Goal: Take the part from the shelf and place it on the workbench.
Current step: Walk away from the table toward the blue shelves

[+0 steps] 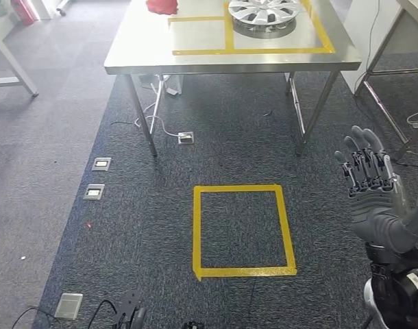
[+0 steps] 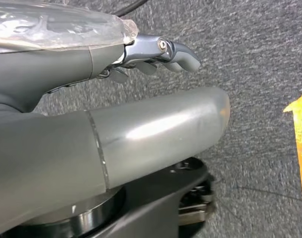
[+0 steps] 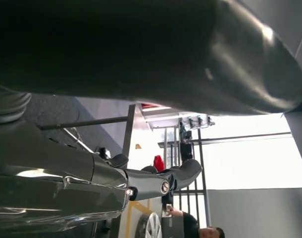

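Wheel cover [image 1: 264, 14] flat on workbench [image 1: 144, 55], well ahead; right hand [image 1: 372, 185] raised, nearer, fingers apart, empty; left hand [image 2: 157, 52] hanging, fingers apart, empty.

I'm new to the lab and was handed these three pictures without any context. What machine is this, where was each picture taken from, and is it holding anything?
It is a two-legged humanoid robot with two arms, each ending in a many-fingered hand. The wide picture comes from a camera high on its body, looking forward and down. Ahead stands a steel workbench marked with yellow tape; on it lie a silver wheel cover and something red. On the carpet is a yellow tape square. The right hand is raised at the right with fingers apart, holding nothing. The other two pictures come from cameras at the wrists, so they look turned. One shows the left hand over grey carpet, also holding nothing; the other shows the right hand's fingers up close.
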Motion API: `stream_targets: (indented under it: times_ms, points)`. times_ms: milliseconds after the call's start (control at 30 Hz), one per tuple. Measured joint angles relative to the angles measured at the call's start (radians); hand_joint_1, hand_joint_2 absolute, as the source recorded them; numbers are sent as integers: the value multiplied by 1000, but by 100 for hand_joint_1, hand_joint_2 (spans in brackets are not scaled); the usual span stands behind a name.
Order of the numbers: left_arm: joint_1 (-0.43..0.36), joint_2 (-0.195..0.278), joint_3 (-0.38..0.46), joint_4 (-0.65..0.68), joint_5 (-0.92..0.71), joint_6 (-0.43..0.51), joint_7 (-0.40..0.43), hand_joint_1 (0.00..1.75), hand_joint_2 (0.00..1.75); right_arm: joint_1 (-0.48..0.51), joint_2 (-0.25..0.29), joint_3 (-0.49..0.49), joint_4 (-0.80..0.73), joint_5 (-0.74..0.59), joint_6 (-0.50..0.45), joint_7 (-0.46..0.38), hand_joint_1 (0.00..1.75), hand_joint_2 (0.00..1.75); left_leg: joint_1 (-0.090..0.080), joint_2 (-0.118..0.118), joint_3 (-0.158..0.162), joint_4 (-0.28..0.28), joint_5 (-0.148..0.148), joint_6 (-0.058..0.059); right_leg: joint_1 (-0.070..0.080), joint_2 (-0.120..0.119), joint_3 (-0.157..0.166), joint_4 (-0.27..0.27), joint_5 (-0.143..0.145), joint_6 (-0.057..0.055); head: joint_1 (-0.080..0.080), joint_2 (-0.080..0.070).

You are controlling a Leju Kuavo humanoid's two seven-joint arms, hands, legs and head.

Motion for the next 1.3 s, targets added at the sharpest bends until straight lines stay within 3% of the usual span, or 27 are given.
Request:
stream_targets:
  times_ms: [67, 133, 200, 267, 300, 400, 433, 467, 500, 567, 633, 767, 833, 900, 933, 967, 1000, 1067, 1133, 1233, 1300]
  points:
    - [0, 2, 0, 0, 0, 0, 0, 0, 0, -1, 0, 1, 0, 0, 0, 0, 0, 0, 4, -12, 74, -152, 68, -2, -1, 10, 1, 2, -2, 8, -1, 0]
    - [-1, 2, 0, 0, 0, 0, 0, 0, 0, -3, 0, 2, 0, 0, 0, 0, 0, 0, 3, -21, 109, -230, 90, 4, 2, 18, 0, 3, -3, 21, -1, 0]
    - [-1, 2, 0, 0, 0, 0, 0, 0, 0, -4, 0, 3, 0, 0, 0, 0, 0, 0, 0, -16, 109, -235, 89, 16, 1, 24, -1, 1, -2, 34, 1, 0]
    - [-2, 2, 0, 0, 0, 0, 0, 0, 0, -4, 0, 3, 0, 0, 0, 0, 0, 0, 1, -10, 112, -240, 92, 32, -2, 14, -9, 25, -21, 43, 2, 0]
    - [-3, 2, 0, 0, 0, 0, 0, 0, 0, -5, 0, 3, 0, 0, 0, 0, 0, 0, 1, -6, 113, -243, 93, 40, -3, 7, -26, 66, -46, 46, 4, 0]
    - [-1, 2, 0, 0, 0, 0, 0, 0, 0, -4, 0, 4, 0, 0, 0, 0, 0, 0, -5, 4, 114, -244, 92, 50, -3, -4, -120, 276, -145, 49, 8, 0]
    - [0, 1, 0, 0, 0, 0, 0, 0, 0, -4, 0, 4, 1, 0, 0, 1, 0, 0, -7, 8, 114, -244, 91, 52, -2, -5, -141, 318, -154, 49, 8, 0]
    - [0, 1, 0, 0, 0, 0, 0, 0, 0, -4, 0, 4, 1, 0, 0, 1, 0, 0, -9, 12, 116, -243, 90, 52, -2, -5, -142, 319, -143, 46, 8, 0]
    - [0, 0, 0, 0, 0, 0, 0, 0, 0, -4, 0, 4, 1, 0, 0, 1, 0, 0, -11, 15, 118, -243, 89, 52, -1, -7, -120, 275, -111, 43, 8, 0]
    - [-1, -1, 0, 0, 0, 0, 0, 0, 0, -5, 0, 4, 1, 0, 0, 2, 0, 0, -14, 22, 123, -241, 85, 49, 6, -24, -47, 124, -38, 31, 8, 0]
    - [-1, -2, 0, 0, 0, 0, 0, 0, 0, -6, 0, 4, 1, 0, 0, 2, 0, 0, -17, 28, 123, -236, 81, 42, 15, -41, -6, 28, -10, 21, 8, 0]
    - [-1, -2, 0, 0, 0, 0, 0, 0, 0, -6, 0, 4, 0, 0, 0, 1, 0, 0, -18, 38, 118, -222, 69, 24, 13, -26, -2, 6, -3, 5, 8, 0]
    - [-2, -1, 0, 0, 0, 0, 0, 0, 0, -7, 0, 4, 0, 0, 0, 1, 0, 0, -14, 20, 81, -136, 18, 12, 7, -19, 0, -1, 2, -3, 5, 0]
    - [0, -1, 0, 0, 0, 1, 0, 0, 0, -5, 0, 6, 0, 0, 1, 1, 0, 0, -11, 7, 13, 6, -48, 4, 7, -10, -3, -1, 4, -6, 3, 0]
    - [1, -1, 0, 0, 0, 2, 1, 0, 0, -3, 0, 7, 0, 0, 1, 2, 0, 0, -9, 5, -12, 55, -61, 1, 7, -4, -4, -1, 4, -6, 3, 0]
    - [1, -1, 0, 0, 0, 4, 1, 0, 0, -2, 0, 8, 0, 0, 2, 2, 0, 0, -7, 5, -19, 64, -53, 0, 6, 3, -3, -1, 4, -6, 3, 0]
    - [1, -1, 0, 0, 0, 5, 2, 0, 0, -1, 0, 8, 0, 0, 2, 2, 0, 0, -6, 4, -5, 31, -26, -1, 6, 10, -2, -1, 4, -6, 3, 0]
    - [1, 0, 0, 0, 0, 9, 2, 0, 0, -1, 0, 9, 0, 0, 2, 2, 0, 0, -2, -11, 62, -114, 49, 2, 6, 24, 0, 0, 3, -2, 3, 0]
    - [1, 0, 0, 0, -2, 11, 2, 0, 0, -1, 0, 9, 0, 0, 1, 2, 0, 0, -1, -26, 109, -220, 87, 8, 8, 37, -2, 3, 2, 8, 3, 0]
    - [-1, -1, 0, 0, -7, 12, 2, 0, 0, 4, 0, 6, 0, 0, 2, 2, 0, 0, -4, -18, 115, -239, 90, 23, 7, 48, -7, 2, 3, 26, 3, 0]
    - [-2, -2, 0, 0, -9, 14, 2, 0, 0, 7, 0, 3, 0, 0, 2, 1, 0, 0, -1, -7, 118, -247, 94, 36, 6, 32, -21, 36, -22, 36, 5, 0]
